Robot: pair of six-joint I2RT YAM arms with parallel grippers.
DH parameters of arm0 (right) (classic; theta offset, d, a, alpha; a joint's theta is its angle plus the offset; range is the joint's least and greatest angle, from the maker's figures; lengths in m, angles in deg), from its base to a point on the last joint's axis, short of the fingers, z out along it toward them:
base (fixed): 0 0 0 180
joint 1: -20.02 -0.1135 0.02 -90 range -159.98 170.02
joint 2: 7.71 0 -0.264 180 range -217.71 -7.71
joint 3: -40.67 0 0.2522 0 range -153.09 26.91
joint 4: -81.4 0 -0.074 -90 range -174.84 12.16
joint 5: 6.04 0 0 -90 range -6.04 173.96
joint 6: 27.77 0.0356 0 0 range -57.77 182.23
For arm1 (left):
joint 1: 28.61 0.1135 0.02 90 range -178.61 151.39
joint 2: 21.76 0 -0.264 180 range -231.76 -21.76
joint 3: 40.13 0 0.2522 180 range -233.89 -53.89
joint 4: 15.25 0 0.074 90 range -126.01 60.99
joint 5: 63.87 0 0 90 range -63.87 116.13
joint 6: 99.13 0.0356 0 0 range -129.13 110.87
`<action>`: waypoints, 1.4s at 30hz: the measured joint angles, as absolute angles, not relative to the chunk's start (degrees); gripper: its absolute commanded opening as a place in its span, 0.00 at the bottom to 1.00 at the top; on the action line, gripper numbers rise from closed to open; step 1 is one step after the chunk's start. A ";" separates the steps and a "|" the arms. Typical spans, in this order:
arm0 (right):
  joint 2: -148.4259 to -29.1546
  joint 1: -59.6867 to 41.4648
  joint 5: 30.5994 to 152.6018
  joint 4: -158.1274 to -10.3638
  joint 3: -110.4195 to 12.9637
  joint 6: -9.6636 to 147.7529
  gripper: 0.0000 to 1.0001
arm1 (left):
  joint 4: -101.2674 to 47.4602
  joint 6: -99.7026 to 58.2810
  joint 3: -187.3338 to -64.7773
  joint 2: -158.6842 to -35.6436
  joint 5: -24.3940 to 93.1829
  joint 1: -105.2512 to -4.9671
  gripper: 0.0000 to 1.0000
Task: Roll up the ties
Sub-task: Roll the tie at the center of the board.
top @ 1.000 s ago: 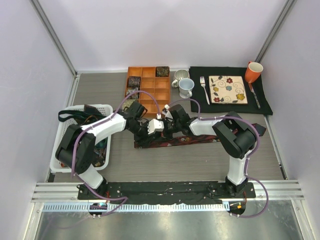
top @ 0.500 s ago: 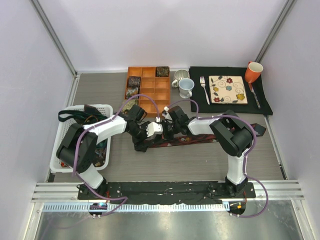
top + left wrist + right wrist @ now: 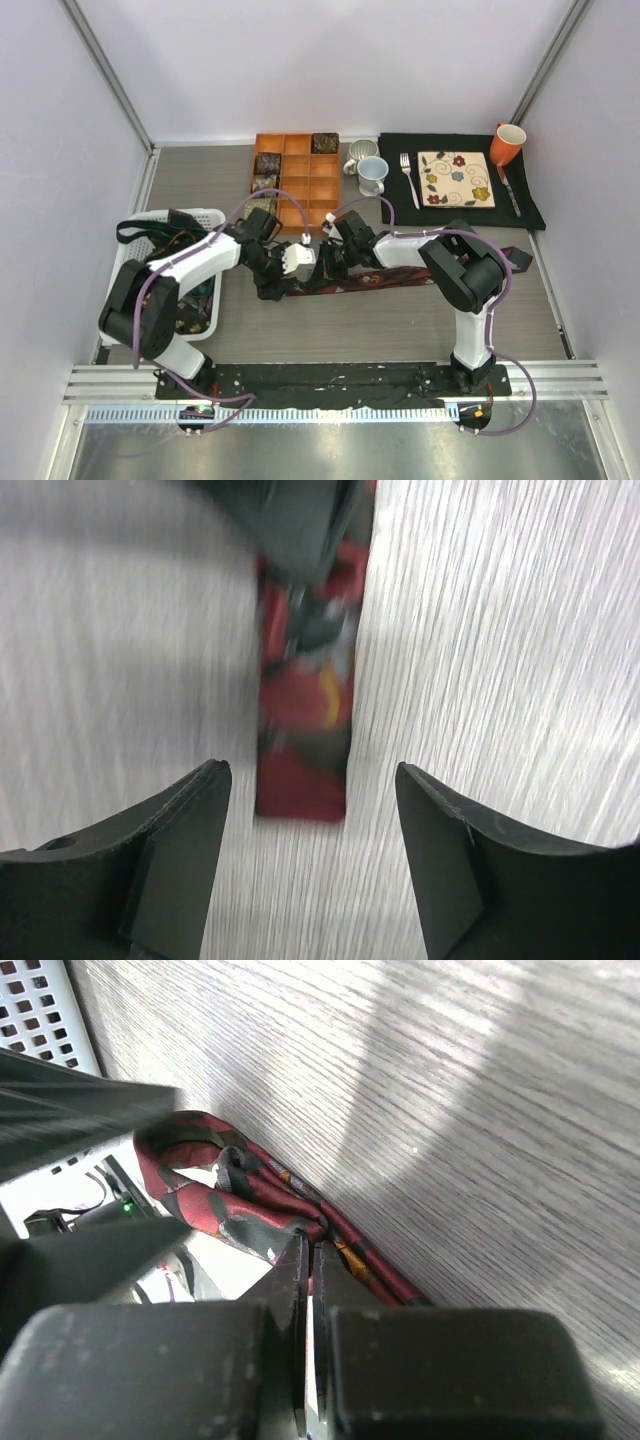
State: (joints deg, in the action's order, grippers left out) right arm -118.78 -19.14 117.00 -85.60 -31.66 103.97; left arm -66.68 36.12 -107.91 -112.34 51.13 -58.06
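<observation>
A maroon patterned tie lies stretched across the table's middle. Its left part is bunched into a loose fold. My right gripper is shut on that fold, pinching the fabric at its fingertips; from above it sits over the tie's left part. My left gripper stands open just above the table, with the tie's squared end ahead of its fingers, untouched. From above, the left gripper is at the tie's left end. Rolled ties sit in an orange tray.
A white basket with loose ties stands at the left. At the back right a black placemat carries a flowered plate, a fork and an orange cup. Two pale mugs stand beside the tray.
My left gripper has opened, let go of the tie and drawn back to the left, towards the tie's end. The right gripper stays shut on the fold and has stayed about in place.
</observation>
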 measured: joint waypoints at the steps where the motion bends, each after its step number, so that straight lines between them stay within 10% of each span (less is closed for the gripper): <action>1: -118.75 -19.14 116.84 -85.44 -31.70 103.73 0.01 | -67.40 36.67 -107.53 -110.97 51.08 -57.19 0.68; 22: -118.99 -19.25 116.62 -84.20 -32.47 102.81 0.01 | -68.32 39.16 -106.35 -111.14 55.87 -53.67 0.33; 42: -119.39 -19.25 116.84 -83.19 -33.19 102.81 0.01 | -61.83 26.97 -112.39 -117.81 57.38 -62.89 0.31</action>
